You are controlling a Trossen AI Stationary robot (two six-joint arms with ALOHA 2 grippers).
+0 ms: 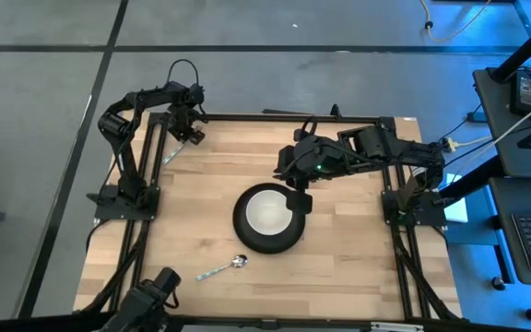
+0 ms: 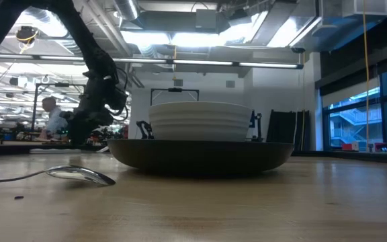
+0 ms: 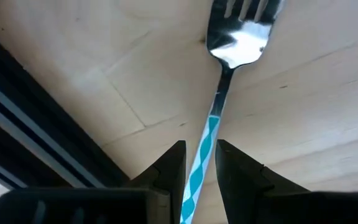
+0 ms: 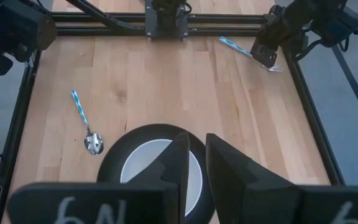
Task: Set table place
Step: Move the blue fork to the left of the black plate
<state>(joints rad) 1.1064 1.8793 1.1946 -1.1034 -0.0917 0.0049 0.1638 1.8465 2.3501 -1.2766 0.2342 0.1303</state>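
Observation:
A fork (image 3: 238,37) with a blue-and-white striped handle lies at the far left of the pale wood table (image 1: 358,267). My left gripper (image 1: 192,134) is down over it, part open around its handle. A black plate (image 1: 247,242) with a white bowl (image 1: 267,212) on it stands mid-table. A spoon (image 1: 224,269) with the same striped handle lies near the front edge, bowl end toward the plate. My right gripper (image 1: 298,195) is part open and empty above the plate's far right rim (image 4: 185,134). My left gripper has the fork's striped handle (image 3: 205,140) between its two open fingers, a little behind the neck. The fingers slant down from above and run along the handle, with the fork's head ahead of them. Whether the fork is clear of the table I cannot tell.
Black frame rails (image 1: 247,117) run along the table's far edge, close beside the fork and my left gripper. Both arm bases stand at the table's left and right sides. Bare wood lies left of the plate (image 1: 182,212) and right of it (image 1: 348,240).

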